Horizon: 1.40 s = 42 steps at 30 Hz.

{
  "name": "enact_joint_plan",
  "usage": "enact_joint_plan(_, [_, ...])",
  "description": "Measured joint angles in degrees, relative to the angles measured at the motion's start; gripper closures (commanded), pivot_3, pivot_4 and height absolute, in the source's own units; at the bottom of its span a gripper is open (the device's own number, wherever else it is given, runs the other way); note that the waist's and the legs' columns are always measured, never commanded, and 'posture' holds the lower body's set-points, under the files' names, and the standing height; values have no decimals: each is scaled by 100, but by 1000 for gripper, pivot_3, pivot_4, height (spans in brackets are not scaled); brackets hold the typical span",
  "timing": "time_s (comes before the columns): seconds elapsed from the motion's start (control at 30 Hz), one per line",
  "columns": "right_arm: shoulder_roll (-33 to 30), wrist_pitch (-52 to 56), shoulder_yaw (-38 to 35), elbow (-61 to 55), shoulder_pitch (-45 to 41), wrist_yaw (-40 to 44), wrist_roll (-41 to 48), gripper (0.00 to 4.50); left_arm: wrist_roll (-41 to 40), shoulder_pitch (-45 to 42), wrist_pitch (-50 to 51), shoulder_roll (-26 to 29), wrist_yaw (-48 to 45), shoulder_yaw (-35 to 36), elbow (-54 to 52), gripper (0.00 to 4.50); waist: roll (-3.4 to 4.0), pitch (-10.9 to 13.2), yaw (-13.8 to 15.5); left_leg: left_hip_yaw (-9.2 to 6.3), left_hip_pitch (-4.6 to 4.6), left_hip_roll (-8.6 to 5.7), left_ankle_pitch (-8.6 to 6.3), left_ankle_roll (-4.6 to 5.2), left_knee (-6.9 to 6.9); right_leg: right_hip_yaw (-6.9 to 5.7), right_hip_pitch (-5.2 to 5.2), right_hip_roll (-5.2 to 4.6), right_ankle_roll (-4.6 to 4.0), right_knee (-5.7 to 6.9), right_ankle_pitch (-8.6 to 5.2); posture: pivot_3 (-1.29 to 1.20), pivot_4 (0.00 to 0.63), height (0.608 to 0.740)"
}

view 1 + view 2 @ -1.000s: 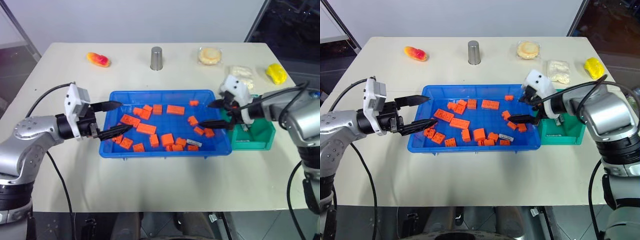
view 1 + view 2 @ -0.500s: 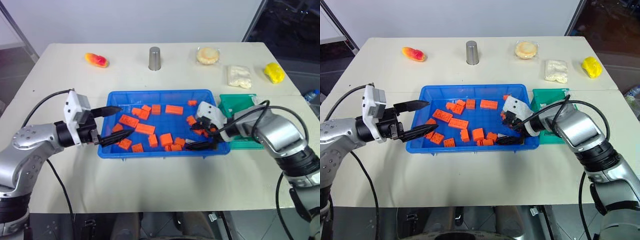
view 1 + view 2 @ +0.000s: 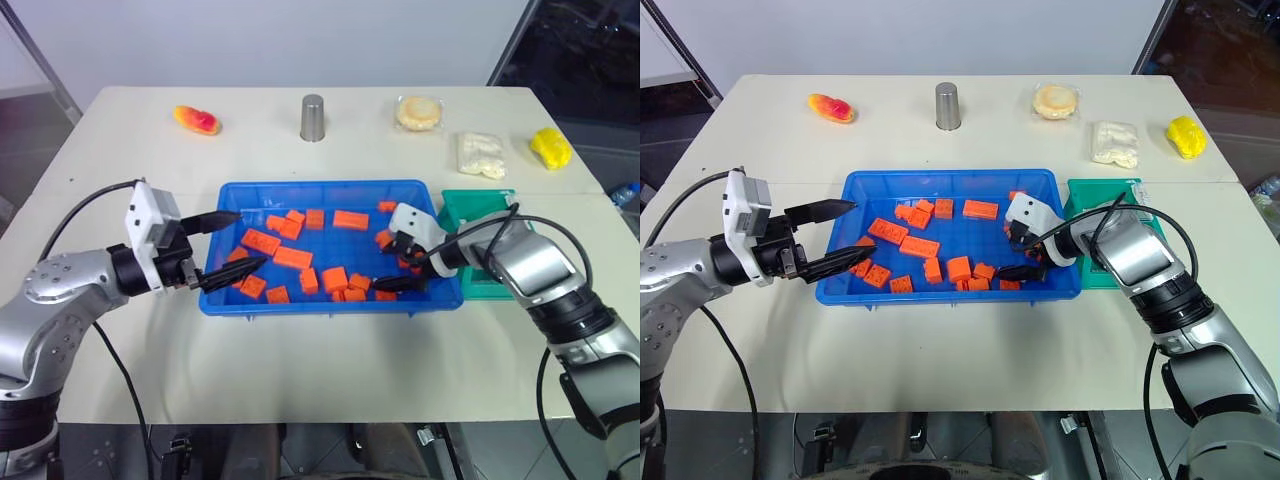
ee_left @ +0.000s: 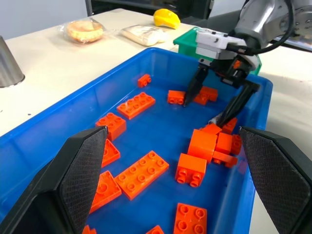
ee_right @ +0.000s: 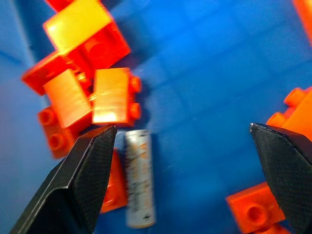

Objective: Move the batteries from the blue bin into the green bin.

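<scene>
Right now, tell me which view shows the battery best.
The right wrist view: the battery lies large and unobstructed beside orange blocks in the blue bin. In the left wrist view it is a sliver by the right pincer; the head views barely show it.

Blue bin [image 3: 225, 300], saturated blue, holding bright orange studded blocks [image 3: 292, 257]. Battery [image 5: 140, 178]: silver-grey with faint orange print (lettering unreadable). Green bin [image 3: 462, 202], teal-green, at 3 o'clock of the blue bin. Metal cup [image 3: 313, 117] grey, at 12 o'clock; table [image 3: 330, 370] cream.
</scene>
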Motion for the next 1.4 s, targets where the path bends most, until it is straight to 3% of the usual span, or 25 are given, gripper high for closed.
enact_joint_plan(0.43, [-509, -561, 336, -435, 66, 765, -599, 22, 18, -1, -13, -73, 100, -6, 0, 0, -1, -1, 102, 0, 1, 1, 0, 0, 0, -2, 0, 2, 0, 0, 0, 0, 150, 740])
enact_joint_plan(0.57, [-522, -571, 342, -461, 69, 955, -665, 1310, 65, -1, -22, -174, 145, -19, 0, 0, -2, -1, 97, -1, 2, 2, 0, 0, 0, -2, -1, 3, 0, 0, 0, 0, 150, 740])
enact_joint_plan(0.77, [-502, -603, 343, -448, 80, 1052, -806, 4414, 89, 0, -49, -217, 199, -18, 0, 0, -1, -1, 102, 0, 1, 1, 0, 0, 1, -1, 0, 2, 0, 0, 0, 0, 150, 740])
enact_joint_plan(1.1, [-393, -591, 299, -424, 28, 974, -882, 4476, 61, 40, -92, -140, 120, 3, -3, 0, -1, -1, 92, 0, 2, 1, 0, 0, 0, -2, 0, 2, 0, 0, 0, 0, 150, 740])
enact_joint_plan(1.23, [-254, -419, -177, -8, -923, 783, -774, 4476, -19, -170, -90, -48, -79, 10, 71, 0, 16, 10, 69, 6, 1, 1, 5, -8, 1, 1, -12, 0, 0, 14, 0, 0, 150, 740])
enact_joint_plan(1.4, [-765, -539, -832, 410, -1821, 690, -819, 4476, 69, -559, -160, -48, -339, -69, 449, 0, 7, 4, 144, -5, -1, -1, 5, -8, -8, -9, -8, 0, -3, 7, -1, 0, 150, 740])
